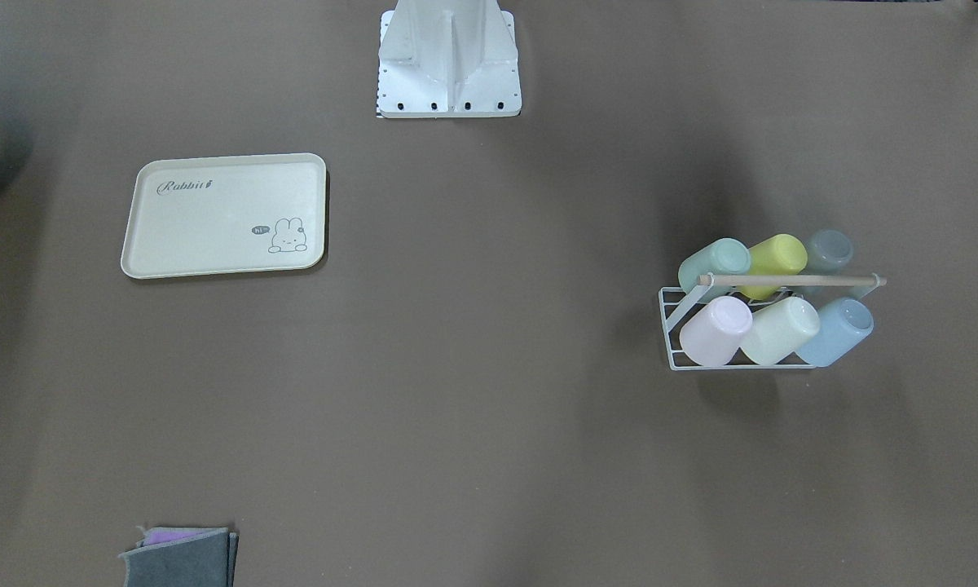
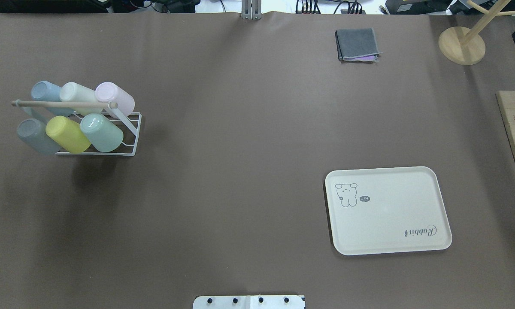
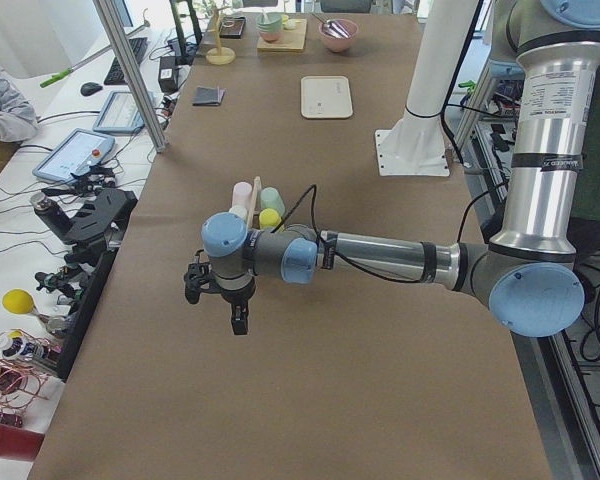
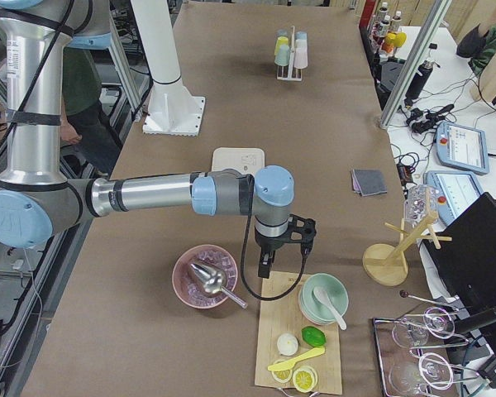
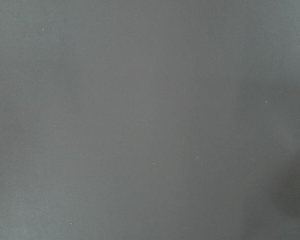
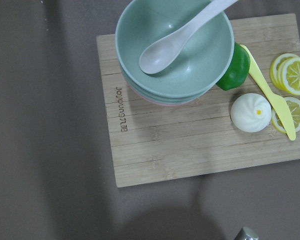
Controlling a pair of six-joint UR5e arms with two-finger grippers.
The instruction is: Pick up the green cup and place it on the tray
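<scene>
Mint-green matte plastic, the green cup (image 2: 101, 132) leans tilted in a white wire rack (image 2: 132, 136) on the table's left side. It sits at the right end of the near row, touching the yellow-lime cup (image 2: 68, 134). A round wooden rod (image 2: 64, 104) spans the rack's top. The tray (image 2: 388, 214) is cream, with rounded corners, a raised rim and a printed bunny. It lies flat on the right, well apart from the rack.

Only the two side views show the arms. The left gripper (image 3: 225, 305) hangs over bare brown table cover (image 5: 150, 120), which is all its wrist camera shows. The right gripper (image 4: 274, 256) hangs at the far right end, by a pink bowl (image 4: 203, 279). Its wrist camera alone gives detail: a slatted wooden board (image 6: 155, 150) bearing stacked mint bowls (image 6: 190, 65), a white spoon (image 6: 175, 45), a pleated bun (image 6: 250, 112) and lemon slices (image 6: 292, 75). For both claws, apart or together cannot be told from the side views.
</scene>
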